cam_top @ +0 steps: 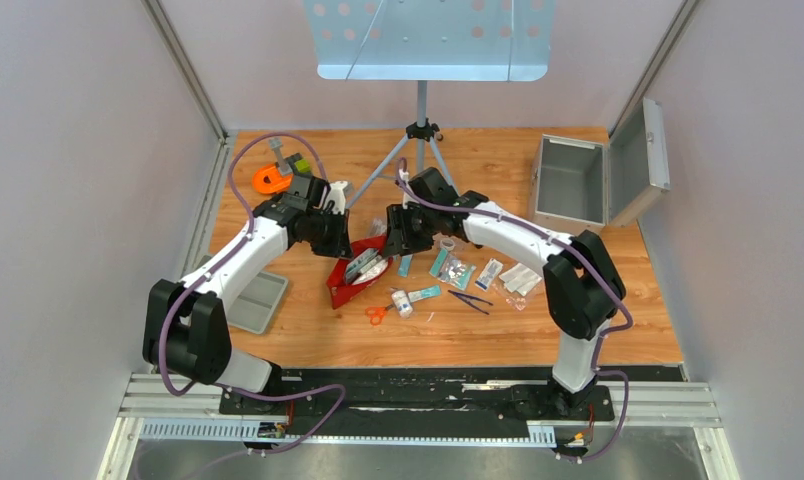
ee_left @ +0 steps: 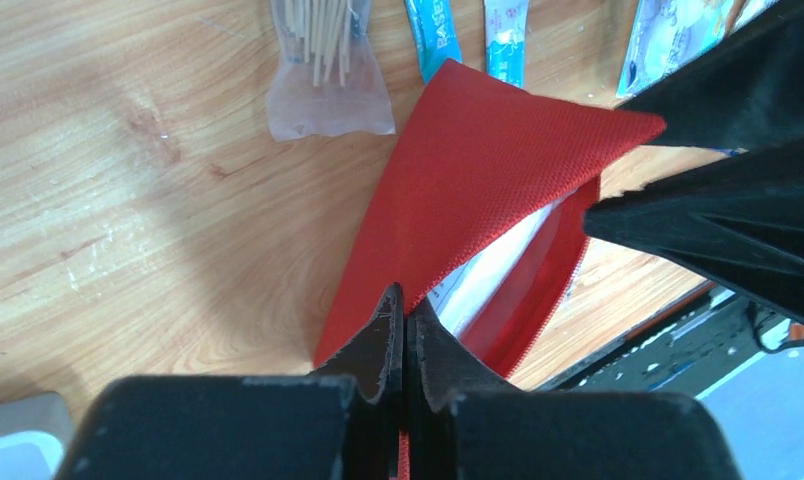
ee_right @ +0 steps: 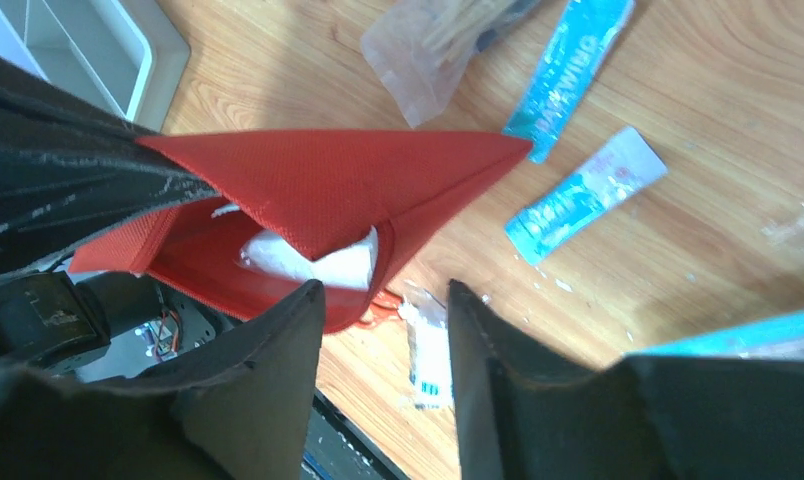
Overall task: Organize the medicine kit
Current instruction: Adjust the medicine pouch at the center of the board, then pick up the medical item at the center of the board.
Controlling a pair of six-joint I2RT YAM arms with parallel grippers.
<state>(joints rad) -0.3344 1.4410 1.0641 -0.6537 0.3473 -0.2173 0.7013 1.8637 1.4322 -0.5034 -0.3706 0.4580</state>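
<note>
The medicine kit [cam_top: 576, 186], a silver-grey metal case, stands at the back right with its lid swung open. A red zip pouch [cam_top: 354, 278] hangs near the table's middle, its mouth open, with white packets [ee_right: 318, 262] inside. My left gripper [ee_left: 406, 312] is shut on the edge of the red pouch [ee_left: 478, 170] and holds that side up. My right gripper [ee_right: 383, 293] is open just beside the red pouch [ee_right: 328, 185], nothing between its fingers; a small packet [ee_right: 430, 352] lies on the table below them.
Teal sachets [ee_right: 570, 65], a bag of cotton swabs [ee_left: 323, 70], orange scissors [cam_top: 376, 314], a small bottle [cam_top: 402, 303] and tweezers [cam_top: 471, 299] lie around the pouch. A grey tray [cam_top: 258, 300] sits at the left. A tripod stand [cam_top: 421, 135] rises at the back.
</note>
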